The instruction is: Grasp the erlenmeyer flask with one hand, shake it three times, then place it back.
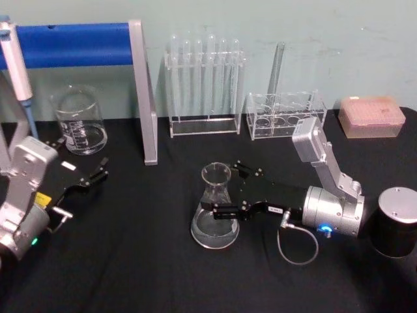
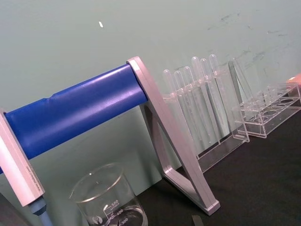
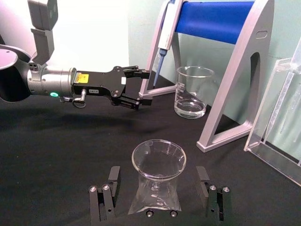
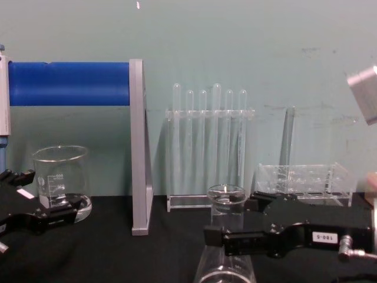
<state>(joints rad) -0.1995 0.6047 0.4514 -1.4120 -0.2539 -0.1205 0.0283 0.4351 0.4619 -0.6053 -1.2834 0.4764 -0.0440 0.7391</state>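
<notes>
Erlenmeyer flask (image 1: 214,210) upright btwn right gripper (image 1: 230,190) open fingers, not touching.

Pale green wall (image 1: 326,39) behind; black tabletop (image 1: 143,261) below.

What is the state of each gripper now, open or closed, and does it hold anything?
Left gripper: open, holds nothing, parked near the beaker.
Right gripper: open, its fingers on both sides of the erlenmeyer flask, not closed on it.
</notes>
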